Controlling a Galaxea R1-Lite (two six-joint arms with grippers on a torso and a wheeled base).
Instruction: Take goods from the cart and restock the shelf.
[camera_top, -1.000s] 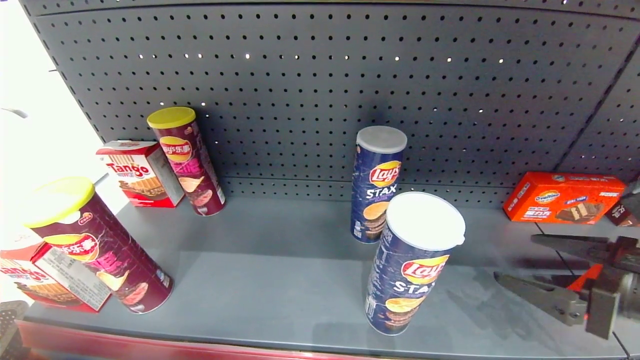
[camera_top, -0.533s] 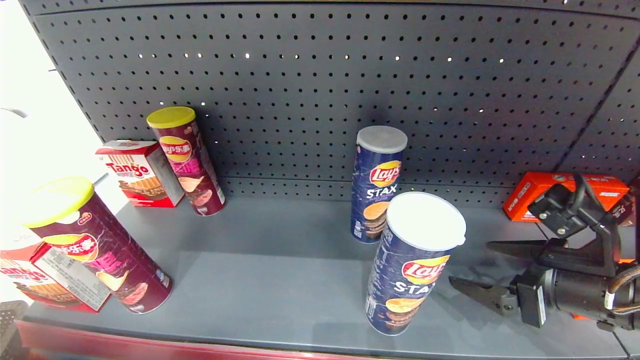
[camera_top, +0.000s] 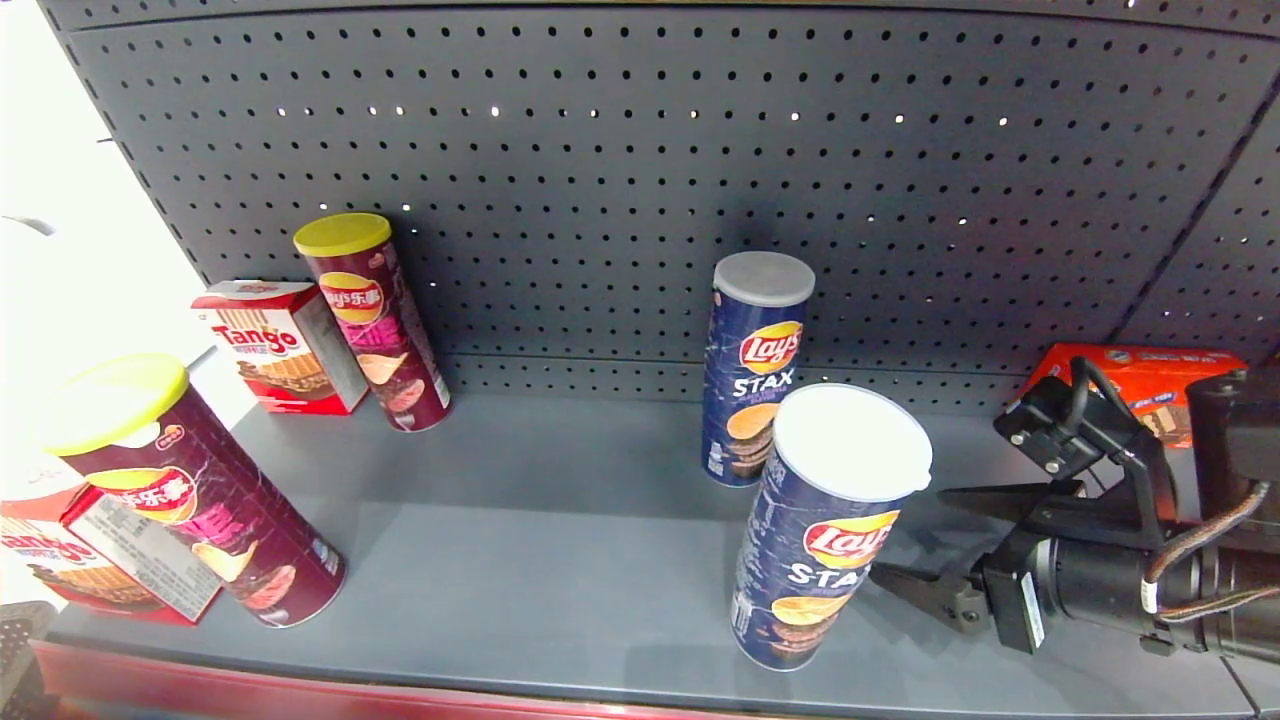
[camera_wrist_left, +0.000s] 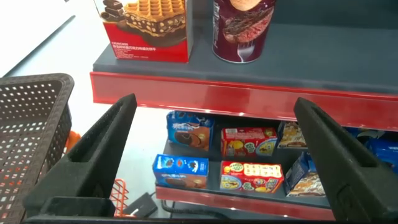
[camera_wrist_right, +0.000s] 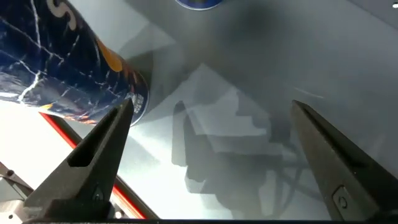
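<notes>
R gripper, jaws spread apart, is hovering just beside the front blue chip can, which is standing upright nr the shelf front edge, 2nd blue can behind it, while L gripper, also spread wide, is hanging lower down nr a mesh basket.

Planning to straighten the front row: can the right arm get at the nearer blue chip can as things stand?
Probably yes: the right gripper is open right beside the nearer blue can, with nothing between them on the shelf.
</notes>
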